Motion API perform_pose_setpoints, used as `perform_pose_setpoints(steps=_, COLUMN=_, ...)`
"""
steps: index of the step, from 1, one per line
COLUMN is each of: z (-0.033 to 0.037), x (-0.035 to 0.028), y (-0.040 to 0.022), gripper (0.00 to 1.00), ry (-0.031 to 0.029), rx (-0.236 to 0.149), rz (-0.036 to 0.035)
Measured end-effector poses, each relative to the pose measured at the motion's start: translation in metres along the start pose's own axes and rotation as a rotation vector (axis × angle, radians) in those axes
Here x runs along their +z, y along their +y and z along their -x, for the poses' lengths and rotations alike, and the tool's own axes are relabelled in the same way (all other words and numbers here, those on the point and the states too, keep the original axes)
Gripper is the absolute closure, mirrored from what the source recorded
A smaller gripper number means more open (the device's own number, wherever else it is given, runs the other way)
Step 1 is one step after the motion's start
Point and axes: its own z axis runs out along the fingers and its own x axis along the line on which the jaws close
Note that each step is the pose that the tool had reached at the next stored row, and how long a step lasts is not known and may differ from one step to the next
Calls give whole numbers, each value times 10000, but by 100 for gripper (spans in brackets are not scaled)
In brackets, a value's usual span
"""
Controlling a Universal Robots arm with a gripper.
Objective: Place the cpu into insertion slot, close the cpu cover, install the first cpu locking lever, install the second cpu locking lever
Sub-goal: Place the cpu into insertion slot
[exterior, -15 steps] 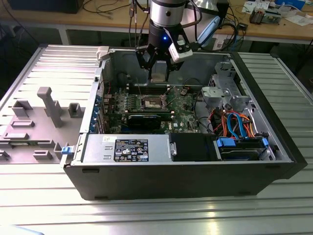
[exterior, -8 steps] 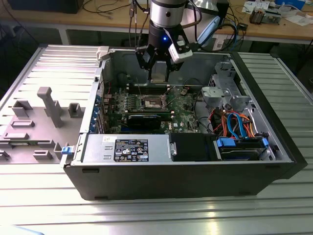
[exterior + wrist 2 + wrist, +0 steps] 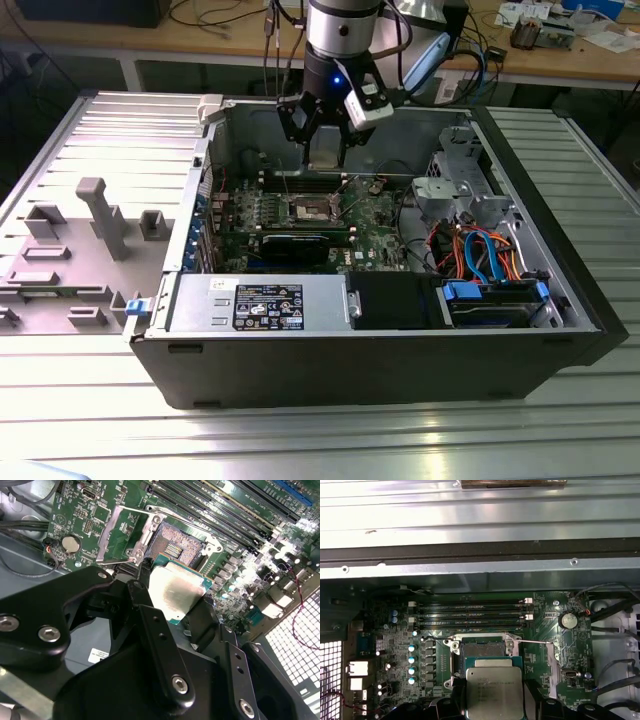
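The claw (image 3: 172,600) is clamped on the cpu (image 3: 177,587) by two opposite edges, with the dull metal top turned toward the wrist. It holds the cpu in the air just above the socket (image 3: 175,547) on the green circuit board (image 3: 85,510), inside the open computer case (image 3: 400,370) resting on the counter (image 3: 300,440). The cpu is not yet seated. In the second wrist view the socket's dark centre lies bare beyond the cpu's far edge, and in the first wrist view the cpu covers only the socket's near side. The cover (image 3: 120,532) is swung open to one side of the socket, and a thin lever (image 3: 535,641) reaches out toward that same side, so the way down looks free. Whether the cpu's edges are square with the socket's silvery rim is hard to judge from these angles, and that seems the point to settle before any descent. The cpu should probably be centred over the dark square, kept level and brought straight down without sliding, since the contacts look fine and easily bent. The grip is best kept firm until the cpu lies flat inside the rim, with the claw's fingers (image 3: 145,577) kept clear of the cover and the memory slots (image 3: 215,510) alongside.
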Motion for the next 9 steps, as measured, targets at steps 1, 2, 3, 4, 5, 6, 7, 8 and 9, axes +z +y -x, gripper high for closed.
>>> perform_pose_setpoints(steps=1, z=0, x=3, y=0, gripper=45, ry=0, rx=0, rz=0)
perform_pose_setpoints(steps=2, z=0, x=4, y=0, gripper=45, ry=0, rx=0, rz=0)
perform_pose_setpoints(steps=3, z=0, x=10, y=-1, gripper=45, ry=0, rx=0, rz=-1)
perform_pose_setpoints(steps=4, z=-1, x=13, y=-1, gripper=45, ry=0, rx=0, rz=0)
perform_pose_setpoints(steps=5, z=-1, x=15, y=-1, gripper=45, ry=0, rx=1, rz=0)
perform_pose_setpoints(steps=6, z=-1, x=17, y=-1, gripper=45, ry=0, rx=0, rz=-1)
perform_pose_setpoints(steps=7, z=-1, x=19, y=-1, gripper=45, ry=0, rx=0, rz=-1)
perform_pose_setpoints(steps=8, z=-1, x=21, y=-1, gripper=45, ry=0, rx=0, rz=-1)
perform_pose_setpoints(steps=9, z=-2, x=32, y=-2, gripper=45, ry=0, rx=0, rz=-2)
